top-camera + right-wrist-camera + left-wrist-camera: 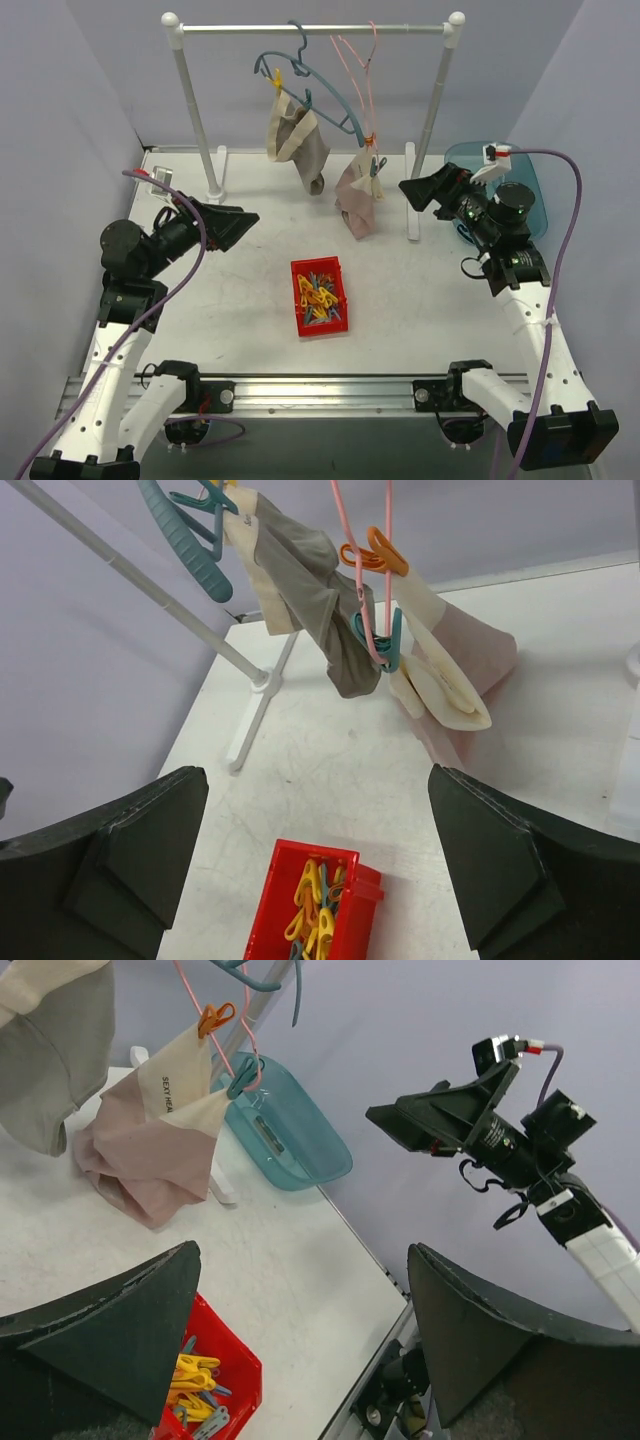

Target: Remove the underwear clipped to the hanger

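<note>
One rack [310, 28] stands ahead of my left gripper [250, 218] and right gripper [408, 190], both wide open and empty. From its pink hanger [389, 505] the pink underwear [357, 205] hangs, near my right gripper, on its left. It seems light and limp; I would pinch the cloth just under the teal clip [388, 640], then the orange clip [378, 552].

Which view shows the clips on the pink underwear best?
Right wrist: the orange clip and teal clip are large and unobstructed on the pink underwear. Left wrist shows both, smaller; top external shows only tiny specks.
</note>
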Controlling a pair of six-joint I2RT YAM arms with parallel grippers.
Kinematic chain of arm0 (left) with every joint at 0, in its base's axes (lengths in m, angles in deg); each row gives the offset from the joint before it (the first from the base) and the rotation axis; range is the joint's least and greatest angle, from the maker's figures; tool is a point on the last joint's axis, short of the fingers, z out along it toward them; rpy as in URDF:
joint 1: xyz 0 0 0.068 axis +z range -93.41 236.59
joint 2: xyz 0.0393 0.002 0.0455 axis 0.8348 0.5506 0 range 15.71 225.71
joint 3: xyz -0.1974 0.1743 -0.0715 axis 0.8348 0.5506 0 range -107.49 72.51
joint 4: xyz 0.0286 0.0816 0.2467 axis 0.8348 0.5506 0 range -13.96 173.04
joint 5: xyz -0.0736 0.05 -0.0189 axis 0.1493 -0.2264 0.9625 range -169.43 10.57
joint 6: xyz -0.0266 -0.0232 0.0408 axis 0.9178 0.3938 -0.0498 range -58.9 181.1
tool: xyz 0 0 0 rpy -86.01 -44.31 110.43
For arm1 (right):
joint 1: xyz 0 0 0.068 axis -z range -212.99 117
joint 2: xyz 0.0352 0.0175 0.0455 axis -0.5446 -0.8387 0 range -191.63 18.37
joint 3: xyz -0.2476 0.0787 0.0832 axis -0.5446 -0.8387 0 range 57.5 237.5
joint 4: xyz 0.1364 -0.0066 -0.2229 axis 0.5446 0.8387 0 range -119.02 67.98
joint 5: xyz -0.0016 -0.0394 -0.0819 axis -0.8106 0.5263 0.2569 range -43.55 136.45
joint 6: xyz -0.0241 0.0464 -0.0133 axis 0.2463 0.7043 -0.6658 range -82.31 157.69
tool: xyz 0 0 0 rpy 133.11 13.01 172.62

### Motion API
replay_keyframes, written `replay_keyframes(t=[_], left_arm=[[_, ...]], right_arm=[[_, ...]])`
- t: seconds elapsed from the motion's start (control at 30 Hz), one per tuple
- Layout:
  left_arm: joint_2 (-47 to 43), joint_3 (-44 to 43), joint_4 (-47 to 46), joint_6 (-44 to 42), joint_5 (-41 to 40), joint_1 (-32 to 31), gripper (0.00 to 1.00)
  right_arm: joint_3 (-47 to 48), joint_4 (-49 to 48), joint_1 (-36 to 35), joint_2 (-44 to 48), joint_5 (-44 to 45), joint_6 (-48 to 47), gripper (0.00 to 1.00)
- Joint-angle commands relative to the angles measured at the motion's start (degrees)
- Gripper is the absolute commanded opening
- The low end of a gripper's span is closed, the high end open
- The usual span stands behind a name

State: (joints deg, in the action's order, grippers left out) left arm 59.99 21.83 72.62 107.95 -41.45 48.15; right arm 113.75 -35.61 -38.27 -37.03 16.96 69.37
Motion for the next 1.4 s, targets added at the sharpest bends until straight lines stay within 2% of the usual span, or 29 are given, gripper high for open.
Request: replay_keyframes(t=[0.0,0.07,0.17,0.2,0.23,0.33,0.37,0.63,0.8,1.13,1.37], left_arm=[[-1.12,-1.53,-1.5,-2.9,2.72,0.45,0.93],[-1.21,-1.44,-1.06,-3.43,2.98,0.54,0.93],[-0.85,-1.36,0.86,-4.75,4.12,0.63,0.93],[-1.03,-1.44,1.65,-5.27,4.21,0.63,0.94],[-1.2,-1.53,5.23,-6.76,3.51,0.71,0.93],[-2.96,-2.93,12.7,-11.23,-0.52,0.8,0.93],[-3.4,-3.9,14.22,-12.3,-2.45,0.89,0.93],[-4.72,-8.39,28.89,-19.25,-11.34,0.89,0.93],[-6.3,-6.72,30.22,-19.69,-11.43,0.89,0.93],[-7.0,-6.28,32.33,-21.1,-11.34,0.89,0.93],[-7.97,-5.66,32.42,-20.84,-11.52,0.89,0.93]], right_arm=[[4.73,0.61,-0.7,-2.52,1.46,-3.72,1.0],[6.23,0.61,-1.05,-5.15,2.51,-5.13,1.0],[10.18,2.01,-3.23,-9.54,9.08,-8.99,1.0],[12.28,3.5,-4.9,-10.95,12.32,-11.36,1.0],[14.31,6.56,-6.31,-13.92,21.93,-14.95,1.0],[21.35,9.84,-10.27,-19.2,32.88,-19.54,0.99],[23.97,9.67,-10.45,-20.35,33.53,-20.42,0.99],[38.31,8.44,-12.3,-33.35,31.43,-28.34,0.95],[46.12,10.45,-12.3,-40.74,25.21,-29.84,0.94],[51.85,10.46,-12.39,-46.82,17.47,-29.92,0.92],[52.9,11.07,-12.83,-47.78,21.66,-29.4,0.87]])
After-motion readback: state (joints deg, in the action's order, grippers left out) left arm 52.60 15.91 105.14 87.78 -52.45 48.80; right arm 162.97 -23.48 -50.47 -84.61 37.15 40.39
